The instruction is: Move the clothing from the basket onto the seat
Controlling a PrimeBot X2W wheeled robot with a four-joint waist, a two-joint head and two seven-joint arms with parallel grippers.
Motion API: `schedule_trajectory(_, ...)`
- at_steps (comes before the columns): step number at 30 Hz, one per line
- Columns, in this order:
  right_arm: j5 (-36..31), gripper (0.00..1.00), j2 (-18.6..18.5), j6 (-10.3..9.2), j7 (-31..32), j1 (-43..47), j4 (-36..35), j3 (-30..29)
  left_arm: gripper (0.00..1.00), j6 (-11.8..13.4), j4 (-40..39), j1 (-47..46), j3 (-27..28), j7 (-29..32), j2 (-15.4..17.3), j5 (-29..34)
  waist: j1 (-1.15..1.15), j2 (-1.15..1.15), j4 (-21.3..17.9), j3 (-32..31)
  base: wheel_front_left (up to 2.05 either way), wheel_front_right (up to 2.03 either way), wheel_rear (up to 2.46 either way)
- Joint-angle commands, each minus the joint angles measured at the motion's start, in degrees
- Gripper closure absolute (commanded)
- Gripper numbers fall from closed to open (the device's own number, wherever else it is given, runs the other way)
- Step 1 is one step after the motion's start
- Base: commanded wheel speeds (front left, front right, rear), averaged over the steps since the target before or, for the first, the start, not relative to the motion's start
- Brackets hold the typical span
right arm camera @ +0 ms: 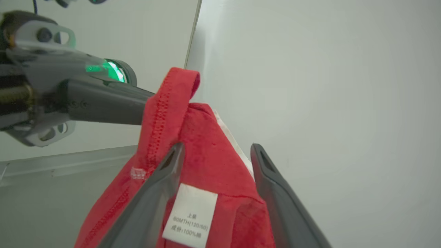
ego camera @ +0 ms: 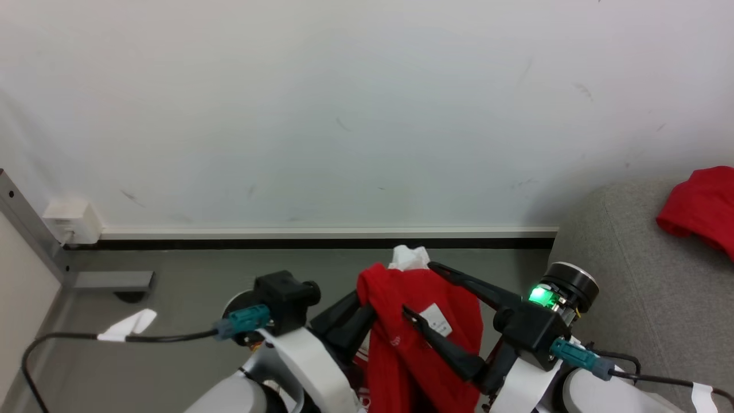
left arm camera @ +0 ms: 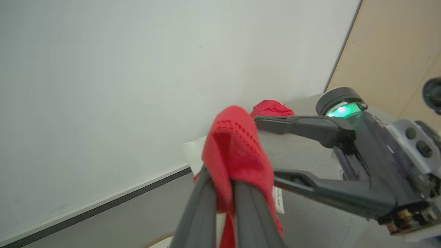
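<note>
One bright red fabric garment [ego camera: 702,206] lies on the light grey sofa [ego camera: 619,269]; left gripper [left arm camera: 220,186] clamps a second red garment [ego camera: 413,344], right gripper [ego camera: 417,288] spread wide.

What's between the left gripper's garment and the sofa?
In the head view, the open right gripper and its wrist sit between the garment and the sofa, with grey floor beneath.

Left gripper [left arm camera: 222,181]: fingers pressed together, pinching a fold of the red garment [ego camera: 401,350] at their tips, aimed up and forward. Right gripper [ego camera: 417,288]: jaws spread wide, straddling the hanging cloth, angled in toward the left one. Right wrist ring [ego camera: 542,296] lit green. Left forearm [ego camera: 229,398] and right forearm [ego camera: 608,396] low, near each other.
</note>
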Motion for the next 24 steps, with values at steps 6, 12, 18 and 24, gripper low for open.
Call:
schedule_trajectory(6, 4.0, 0.0, -3.7, -0.13, 2.7, -4.4, 1.0, 7.0, 1.0, -2.6, -0.1, -2.6, -2.9, 1.1, -1.0, 1.7, 0.0, 0.0, -0.1, -0.1, 0.0, 0.0, 0.0)
schedule_trajectory(12, 7.2, 0.0, -4.9, -0.13, 2.5, -6.0, 2.5, 9.4, 1.0, -4.0, -2.4, -2.5, -4.0, 2.2, -1.6, -0.5, 0.0, 0.0, -0.4, 0.0, 0.0, 0.0, 0.0)
schedule_trajectory(18, 9.6, 0.0, -4.9, -0.13, 2.2, -6.4, 4.3, 10.9, 1.0, -4.6, -4.3, -2.0, -4.6, 3.1, -1.4, -2.1, 0.0, 0.0, -0.5, 0.2, 0.0, 0.0, 0.0)
schedule_trajectory(24, 12.2, 1.0, -5.2, -0.13, 1.5, -7.0, 5.1, 11.9, 1.0, -4.2, -4.6, -2.0, -4.4, 2.9, -1.1, -2.3, 0.0, 0.0, -0.9, 0.5, 0.0, 0.0, 0.0)
